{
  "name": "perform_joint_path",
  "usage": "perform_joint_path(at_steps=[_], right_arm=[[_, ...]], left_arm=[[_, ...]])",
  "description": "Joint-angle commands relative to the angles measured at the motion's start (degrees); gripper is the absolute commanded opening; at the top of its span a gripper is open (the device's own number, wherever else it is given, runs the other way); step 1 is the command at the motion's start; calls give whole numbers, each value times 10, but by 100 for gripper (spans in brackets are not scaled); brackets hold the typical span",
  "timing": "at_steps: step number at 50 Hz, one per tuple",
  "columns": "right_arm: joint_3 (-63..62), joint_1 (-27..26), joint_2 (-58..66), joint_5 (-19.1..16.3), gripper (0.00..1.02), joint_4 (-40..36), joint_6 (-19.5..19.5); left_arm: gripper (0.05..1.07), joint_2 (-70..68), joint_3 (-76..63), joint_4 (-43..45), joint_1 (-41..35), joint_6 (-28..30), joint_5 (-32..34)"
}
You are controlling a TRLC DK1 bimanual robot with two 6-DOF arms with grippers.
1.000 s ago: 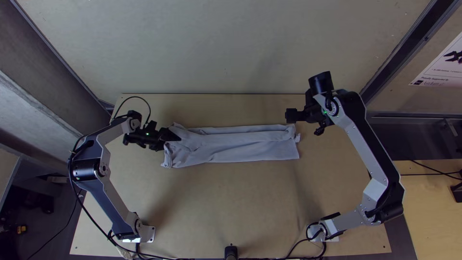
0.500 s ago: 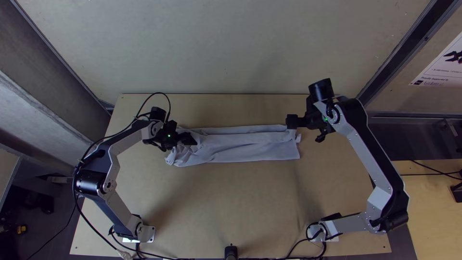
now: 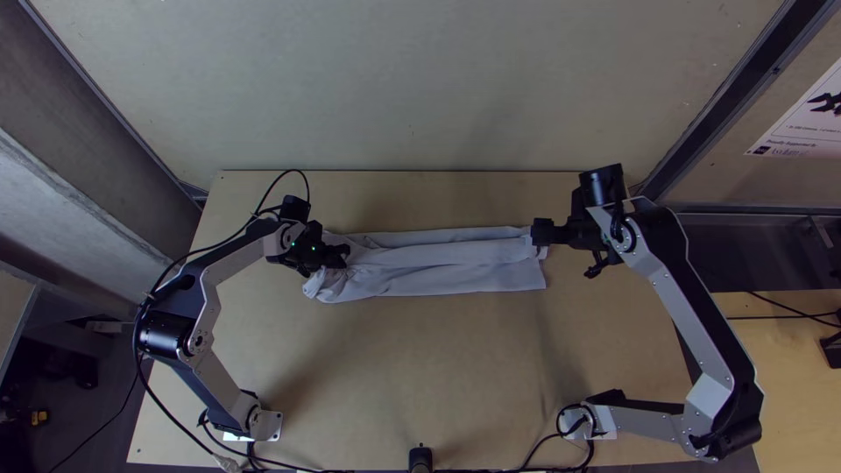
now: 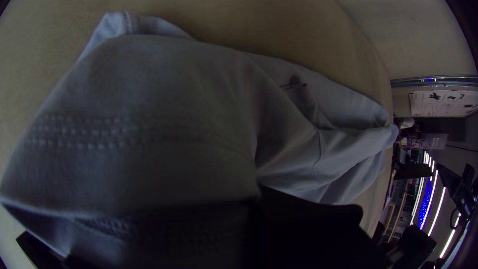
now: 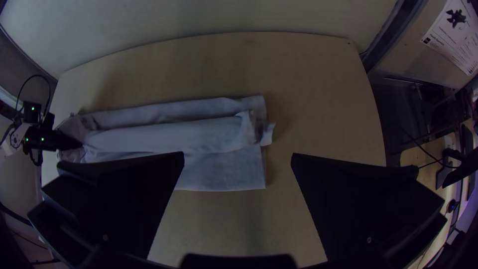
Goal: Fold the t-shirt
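The light grey t-shirt (image 3: 455, 267) lies as a long folded strip across the table, its left end bunched. My left gripper (image 3: 340, 256) is over that end; in the left wrist view the left gripper (image 4: 258, 195) is shut on cloth, and the t-shirt (image 4: 139, 99) bulges over one finger, a stitched hem close to the camera. My right gripper (image 3: 538, 233) stands above the strip's right end. In the right wrist view, the right gripper (image 5: 238, 158) is open with its fingers wide apart, and the t-shirt (image 5: 224, 172) shows overlapping layers and a small raised flap at its right end.
Bare wooden tabletop (image 3: 420, 368) stretches between the strip and the near edge. A pale wall (image 3: 412, 88) rises beyond the far edge. Black cables (image 3: 166, 412) run around the left arm and along the near edge.
My left gripper has moved right over the bunched end, and the cloth's left edge has shifted slightly right. The right gripper has moved right and a little toward the near edge.
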Motion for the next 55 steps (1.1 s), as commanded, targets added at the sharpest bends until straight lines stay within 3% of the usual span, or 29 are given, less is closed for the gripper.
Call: perform_joint_path(at_steps=[1, 16, 32, 44, 55], right_arm=[[-23, -18, -23, 5, 98, 16, 5], [-46, -80, -45, 5, 98, 55, -14], [-85, -96, -68, 5, 98, 86, -25], [-96, -96, -79, 5, 98, 94, -24], [-104, -96, -90, 5, 98, 96, -24]], left_arm=[[8, -26, -9, -27, 24, 5, -28], [8, -33, 61, -133, 165, 133, -86], [8, -24, 129, -176, 302, 281, -156], [8, -51, 168, -209, 316, 358, -268], [8, -107, 180, -227, 263, 376, -304]])
